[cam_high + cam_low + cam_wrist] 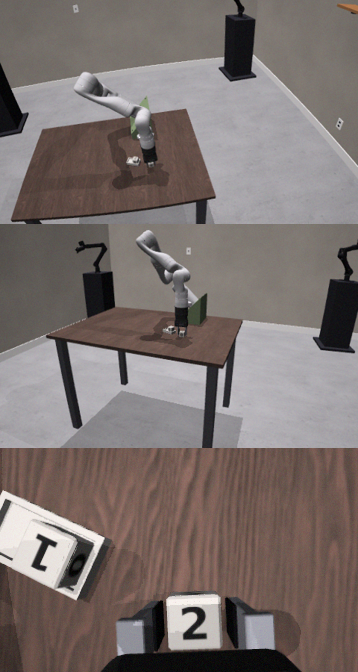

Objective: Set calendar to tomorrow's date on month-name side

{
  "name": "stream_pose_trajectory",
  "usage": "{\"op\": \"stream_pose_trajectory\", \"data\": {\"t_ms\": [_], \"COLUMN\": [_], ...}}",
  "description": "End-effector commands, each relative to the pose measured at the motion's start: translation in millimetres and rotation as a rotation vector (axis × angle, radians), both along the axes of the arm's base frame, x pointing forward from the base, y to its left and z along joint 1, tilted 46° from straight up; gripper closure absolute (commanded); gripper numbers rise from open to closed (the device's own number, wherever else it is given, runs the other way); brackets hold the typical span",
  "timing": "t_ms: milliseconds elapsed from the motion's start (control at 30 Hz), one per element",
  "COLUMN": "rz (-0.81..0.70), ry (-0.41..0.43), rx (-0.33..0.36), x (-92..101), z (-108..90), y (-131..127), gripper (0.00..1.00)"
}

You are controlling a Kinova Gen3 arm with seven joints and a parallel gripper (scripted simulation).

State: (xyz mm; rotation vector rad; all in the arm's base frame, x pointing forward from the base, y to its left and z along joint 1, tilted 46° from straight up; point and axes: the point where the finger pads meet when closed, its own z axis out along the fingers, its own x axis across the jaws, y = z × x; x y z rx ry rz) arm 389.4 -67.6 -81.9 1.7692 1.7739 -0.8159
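cube with a 2 on its upper face [151, 164] [182, 334] [194, 623] sits between the two fingers of your claw [151, 163] [182, 332] [194, 616], out on the brown table [74, 168] [112, 328] [190, 513] beside the calendar tray. your claw stands wide, a strip of wood showing on either side of the cube in the wrist view, and it grips nothing. the relation that matters to you now is between cube and tray [129, 162] [166, 331] [42, 518]: in the wrist view the tray lies up and to the left of your fingers, near but apart, its long axis slanting down to the right while the 2 cube sits nearly square to the frame. the other cube [136, 159] [171, 328] [42, 553], a 1 on its upper face, occupies the tray's end nearer your claw, leaving the farther end open. if you regrip the 2 cube, you would likely need to carry it past its neighbor and turn it to match the tray's slant, taking care not to knock the 1 cube.
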Motion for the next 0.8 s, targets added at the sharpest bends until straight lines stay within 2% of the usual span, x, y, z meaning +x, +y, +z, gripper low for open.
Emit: {"op": "stream_pose_trajectory", "data": {"t_ms": [0,33,67,533,767], "rz": [0.001,0.001,0.001,0.001,0.001], "ry": [-0.001,-0.001,-0.001,-0.001,-0.001], "rx": [0.001,0.001,0.001,0.001,0.001], "x": [0.6,0.6,0.6,0.7,2.1], "z": [0.3,0.3,0.3,1.6,17.2], "y": [1,1,1,2,18], "gripper": [0.19,0.19,0.13,0.13,0.13]}}
